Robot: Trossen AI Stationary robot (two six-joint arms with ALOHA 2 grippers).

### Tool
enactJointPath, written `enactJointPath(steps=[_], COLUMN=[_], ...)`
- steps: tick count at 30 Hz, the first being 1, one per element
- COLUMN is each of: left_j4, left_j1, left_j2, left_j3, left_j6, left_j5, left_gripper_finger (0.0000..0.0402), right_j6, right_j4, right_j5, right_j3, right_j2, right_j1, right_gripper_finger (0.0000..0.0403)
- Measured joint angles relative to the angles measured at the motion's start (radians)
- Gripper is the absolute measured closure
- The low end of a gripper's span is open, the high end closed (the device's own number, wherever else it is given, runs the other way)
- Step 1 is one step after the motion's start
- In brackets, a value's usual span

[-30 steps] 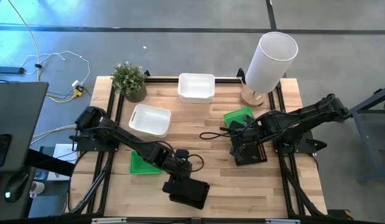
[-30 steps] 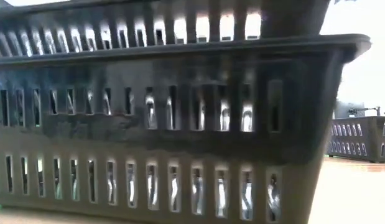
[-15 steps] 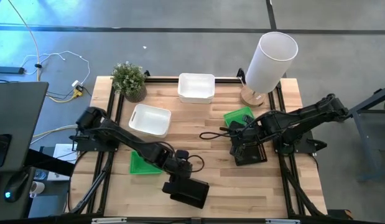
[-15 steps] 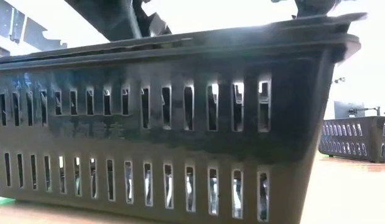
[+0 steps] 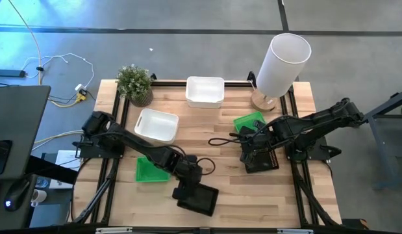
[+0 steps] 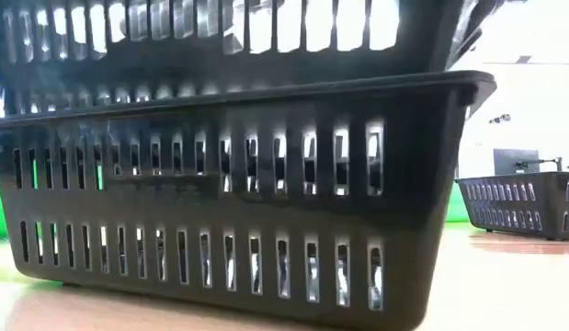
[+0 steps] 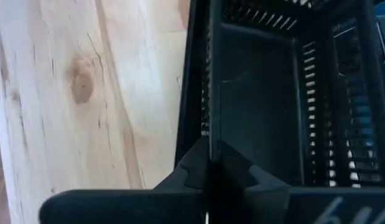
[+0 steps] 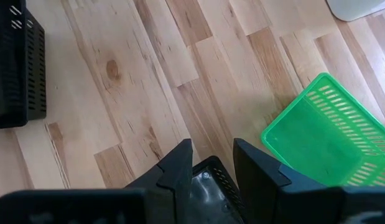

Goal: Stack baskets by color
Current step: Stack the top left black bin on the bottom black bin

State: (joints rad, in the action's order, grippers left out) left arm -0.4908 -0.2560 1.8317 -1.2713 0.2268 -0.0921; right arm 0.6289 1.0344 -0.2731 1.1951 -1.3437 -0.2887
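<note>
Two black baskets sit one inside the other near the table's front edge. In the low view the upper one is raised and tilted above the lower one, which rests on its base. My left gripper is shut on the upper basket. A third black basket stands at the right, and my right gripper hangs open over it. I cannot tell whether that gripper touches the basket. Green baskets lie at the left and right. Two white baskets stand farther back. My left gripper pinches the upper black basket's side wall at its rim between its two fingers. One finger is inside the basket and one outside. The fingers slant down from the table's left. The basket is raised and tilted in the lower black basket.
A tall white cylinder stands at the far right corner and a potted plant at the far left. Bare wood lies between the two arms in the table's middle.
In the low view the upper black basket has sunk flush into the lower one, then risen and tilted again. In the high view my left gripper and the black pair have stayed in about the same place. My right arm has kept still.
</note>
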Motion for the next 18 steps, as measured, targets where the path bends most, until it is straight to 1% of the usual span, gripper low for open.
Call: enactJointPath(steps=[9, 18], left_j4=[0.005, 0.019], left_j1=[0.001, 0.001], left_j2=[0.000, 0.000], left_j3=[0.000, 0.000], left_j6=[0.006, 0.006], left_j5=[0.014, 0.015], left_gripper_finger=[0.0368, 0.0303], right_j6=[0.000, 0.000], right_j4=[0.000, 0.000], right_j5=[0.015, 0.021], right_j3=[0.000, 0.000], right_j2=[0.000, 0.000], right_j1=[0.000, 0.000], right_gripper_finger=[0.0300, 0.0300])
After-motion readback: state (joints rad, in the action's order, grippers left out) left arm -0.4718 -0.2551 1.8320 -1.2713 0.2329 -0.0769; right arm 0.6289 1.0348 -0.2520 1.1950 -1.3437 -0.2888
